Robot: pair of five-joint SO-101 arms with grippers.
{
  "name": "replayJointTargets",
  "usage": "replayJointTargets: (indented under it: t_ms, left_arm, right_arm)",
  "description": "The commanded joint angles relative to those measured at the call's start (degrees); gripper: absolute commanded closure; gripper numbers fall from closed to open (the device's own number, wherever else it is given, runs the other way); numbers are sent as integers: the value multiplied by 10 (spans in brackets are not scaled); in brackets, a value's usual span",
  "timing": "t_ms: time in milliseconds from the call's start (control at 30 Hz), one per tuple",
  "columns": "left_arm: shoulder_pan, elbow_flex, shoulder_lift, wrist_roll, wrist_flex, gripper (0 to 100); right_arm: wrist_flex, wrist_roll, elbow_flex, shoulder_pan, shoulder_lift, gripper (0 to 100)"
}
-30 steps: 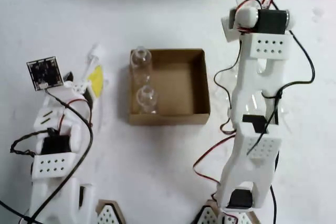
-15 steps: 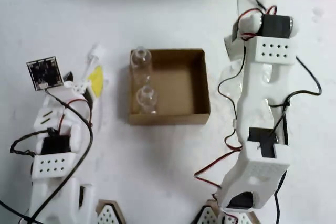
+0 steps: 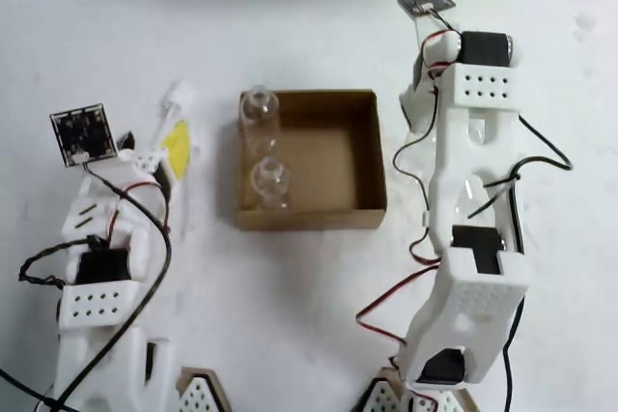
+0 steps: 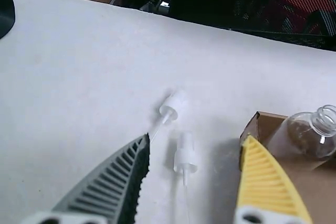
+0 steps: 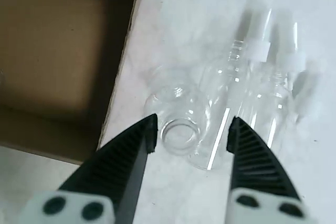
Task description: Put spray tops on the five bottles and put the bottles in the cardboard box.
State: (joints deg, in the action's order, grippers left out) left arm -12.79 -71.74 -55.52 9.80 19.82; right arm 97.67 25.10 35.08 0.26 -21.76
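On the white desk (image 3: 290, 315), the open brown cardboard box (image 3: 333, 156) is holding two clear plastic bottles (image 3: 259, 108), the right gripper (image 5: 192, 124) is hovering, fingers spread, over loose clear bottles (image 5: 220, 114) lying beside the box, and the left gripper (image 4: 195, 139) is hanging, fingers apart, above two small white spray tops (image 4: 185, 158).

Left arm (image 3: 97, 282) and right arm (image 3: 473, 190): white printed shells, hole-gridded plates (image 3: 488, 84), black servos (image 3: 483, 45), red and black cables (image 3: 168, 243); left jaws ribbed, one grey, one yellow; right jaws both black.
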Motion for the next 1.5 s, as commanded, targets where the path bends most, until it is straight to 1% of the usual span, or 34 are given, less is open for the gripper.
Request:
replayJointTargets:
  t_ms: [0, 167, 400, 500, 600, 667, 833, 933, 1133, 1233, 1300, 1467]
  left_arm:
    - [7, 2, -15, -6, -17, 732]
    - [7, 2, -15, -6, -17, 732]
    - [7, 2, -15, -6, -17, 732]
    - [7, 2, -15, -6, -17, 732]
    - [7, 2, -15, -6, -17, 732]
    - [7, 2, -15, -6, -17, 732]
    - [7, 2, -15, -6, -17, 732]
    - [7, 2, -15, -6, -17, 732]
    - [5, 3, -15, -6, -17, 732]
    - [4, 3, -15, -6, -17, 732]
    - [4, 3, -15, -6, -17, 732]
    - [4, 3, -15, -6, -17, 732]
  right_arm:
    - [12, 8, 5, -6, 3, 821]
    - [11, 9, 5, -6, 0, 899]
    - [7, 9, 4, -6, -1, 906]
    - [7, 10, 5, -6, 0, 982]
    - [7, 10, 7, -7, 7, 972]
    - [10, 17, 20, -8, 18, 983]
    - [11, 37, 45, -15, 87, 983]
    - [12, 37, 48, -42, 146, 983]
    - [12, 34, 43, -153, 234, 983]
    - [12, 33, 42, -195, 230, 983]
    - [12, 32, 25, -210, 213, 983]
    - [7, 32, 4, -224, 133, 983]
